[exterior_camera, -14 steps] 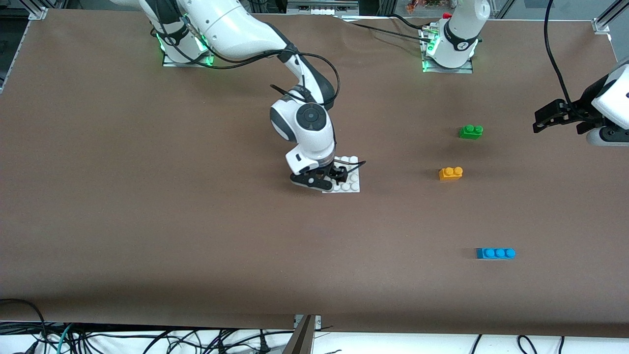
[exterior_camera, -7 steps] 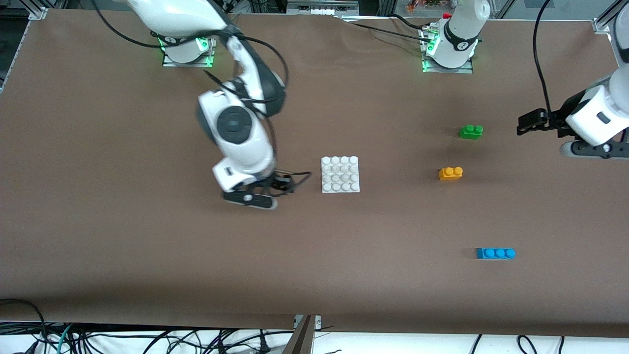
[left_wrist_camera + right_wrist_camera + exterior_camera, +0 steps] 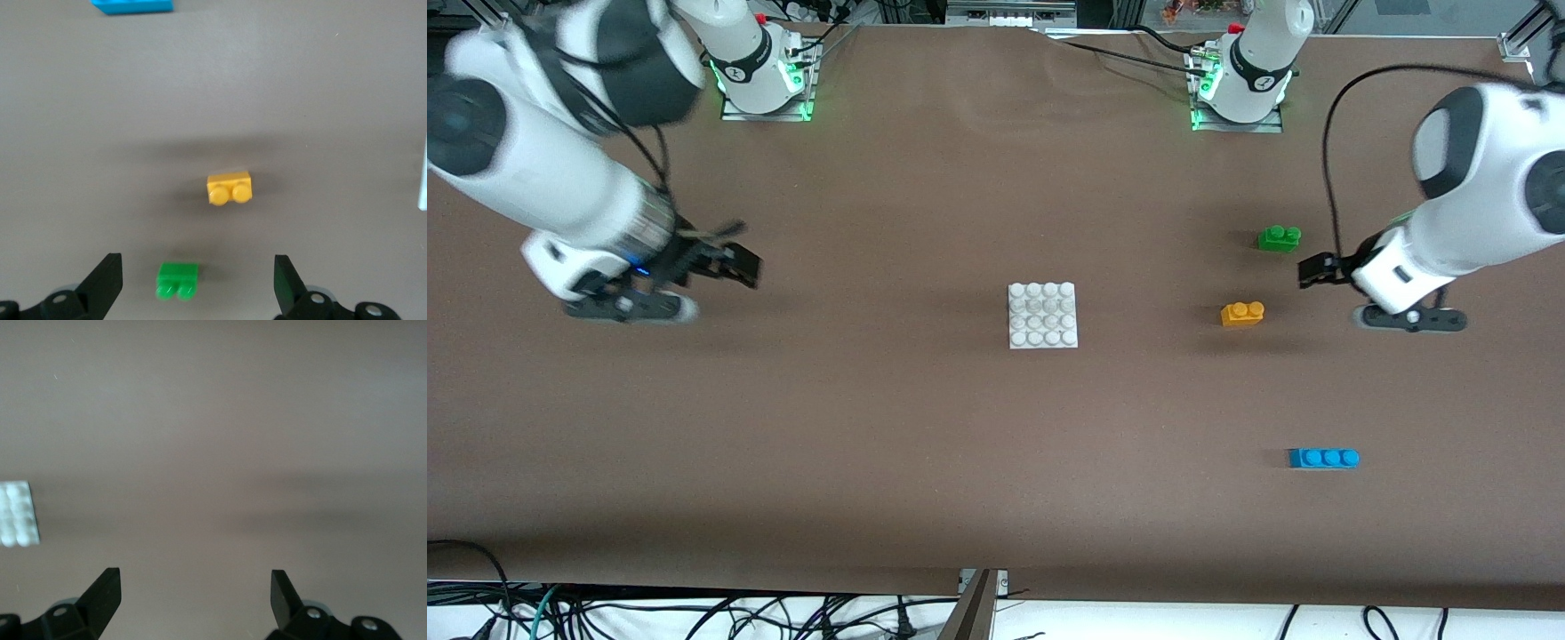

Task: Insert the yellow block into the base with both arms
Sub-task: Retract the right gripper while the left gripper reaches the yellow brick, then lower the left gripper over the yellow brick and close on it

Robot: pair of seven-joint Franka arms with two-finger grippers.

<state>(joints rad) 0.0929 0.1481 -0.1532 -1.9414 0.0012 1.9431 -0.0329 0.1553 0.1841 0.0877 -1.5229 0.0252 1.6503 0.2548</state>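
In the front view we are seeing the base (image 3: 1042,315) lying flat near the middle of the frame on the brown table (image 3: 925,444). The yellow block (image 3: 1242,313) is sitting right of centre, on the table toward the left arm's end, well apart from the base. The green brick (image 3: 1280,237) is resting just above it in the frame, farther from the front camera, and the blue brick (image 3: 1323,458) is lying lower right, nearer to that camera. The left gripper (image 3: 1316,269) is hanging at the right side of the frame over bare table between the green brick and the yellow block, holding nothing. The right gripper (image 3: 734,260) is hanging at the left side of the frame over bare table toward the right arm's end, well apart from the base, also empty.

In the left wrist view we are looking past two black fingers (image 3: 105,280) standing wide apart at the bottom edge. The yellow block (image 3: 230,189) is showing at the centre of the frame, the green brick (image 3: 178,280) below it between the fingers but untouched, and the blue brick (image 3: 132,5) is peeking in at the top edge.

In the right wrist view the fingers (image 3: 103,595) are likewise standing wide apart over bare table, and we are catching a blurred part of the base (image 3: 18,513) at the left edge.
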